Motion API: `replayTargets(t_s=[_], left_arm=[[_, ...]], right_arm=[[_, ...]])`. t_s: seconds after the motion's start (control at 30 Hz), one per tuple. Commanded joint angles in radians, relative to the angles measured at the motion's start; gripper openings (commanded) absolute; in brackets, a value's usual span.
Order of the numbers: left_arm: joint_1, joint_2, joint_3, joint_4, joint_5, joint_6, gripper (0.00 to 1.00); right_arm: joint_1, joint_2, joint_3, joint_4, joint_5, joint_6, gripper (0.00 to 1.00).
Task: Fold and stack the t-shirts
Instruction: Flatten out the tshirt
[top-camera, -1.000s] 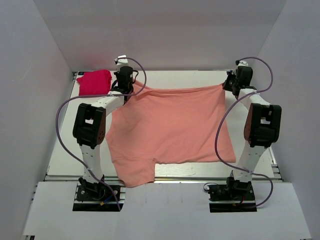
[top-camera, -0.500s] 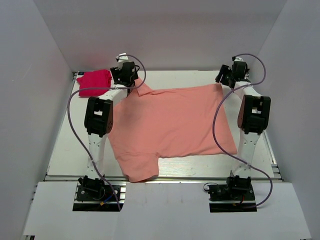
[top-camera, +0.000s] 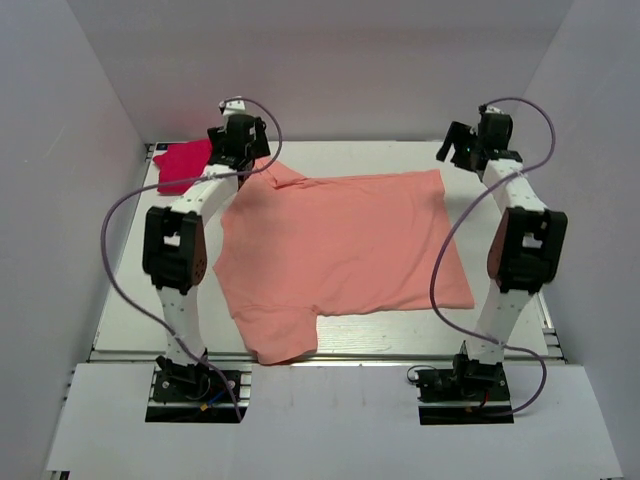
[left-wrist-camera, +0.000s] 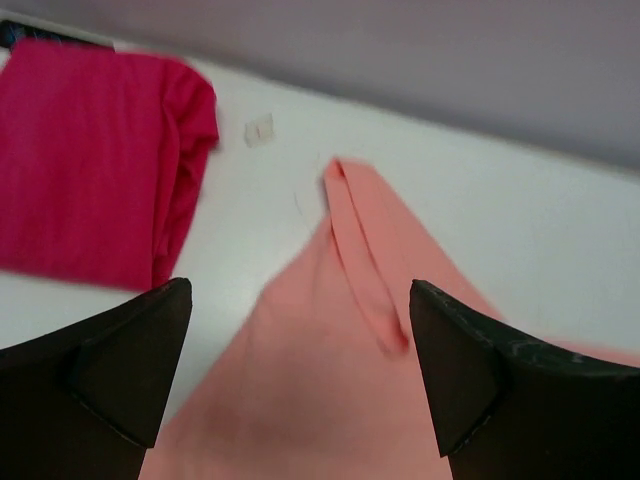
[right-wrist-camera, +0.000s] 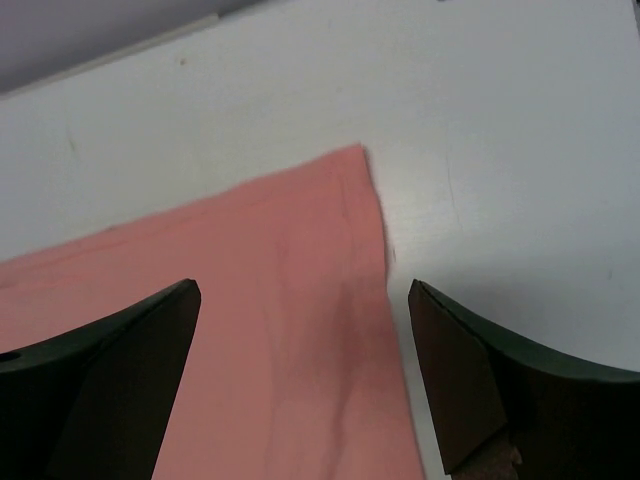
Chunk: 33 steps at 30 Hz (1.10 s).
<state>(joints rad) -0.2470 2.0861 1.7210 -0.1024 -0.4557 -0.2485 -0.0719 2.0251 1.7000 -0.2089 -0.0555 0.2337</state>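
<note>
Salmon t-shirt (top-camera: 340, 250) has just been released at its far corners: left fingers (left-wrist-camera: 120, 370) and right fingers (right-wrist-camera: 100, 385) now hover spread and empty above them. It lies flat across the table (top-camera: 360, 158), ready for folding; the magenta t-shirt (top-camera: 182, 163) sits folded at far left.

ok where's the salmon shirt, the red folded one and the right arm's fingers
salmon t-shirt (top-camera: 340, 245): top external view, middle of its spread-out body
magenta-red t-shirt (left-wrist-camera: 80, 160): left wrist view, top face of the folded bundle
right fingers (right-wrist-camera: 470, 390): right wrist view, dark face of the finger at the picture's right, standing open
</note>
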Motion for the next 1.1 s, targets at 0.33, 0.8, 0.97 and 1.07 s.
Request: replayTargets(t_s=[0.33, 0.8, 0.97, 1.07], left_arm=[[-0.023, -0.411, -0.574, -0.039, 0.344, -0.048, 1.0], [0.006, -0.055, -0.373, -0.054, 0.391, -0.048, 1.0], [0.017, 0.087, -0.241, -0.091, 0.371, -0.057, 1.0], [0.028, 0.138, -0.163, -0.091, 0.371, -0.057, 1.0]], right_arm=[[0.003, -0.287, -0.507, -0.089, -0.064, 0.075, 0.9], [0.004, -0.051, -0.372, -0.13, -0.089, 0.099, 0.9], [-0.003, 0.046, -0.257, -0.162, -0.054, 0.128, 0.9], [-0.003, 0.106, -0.168, -0.188, -0.047, 0.138, 0.9]])
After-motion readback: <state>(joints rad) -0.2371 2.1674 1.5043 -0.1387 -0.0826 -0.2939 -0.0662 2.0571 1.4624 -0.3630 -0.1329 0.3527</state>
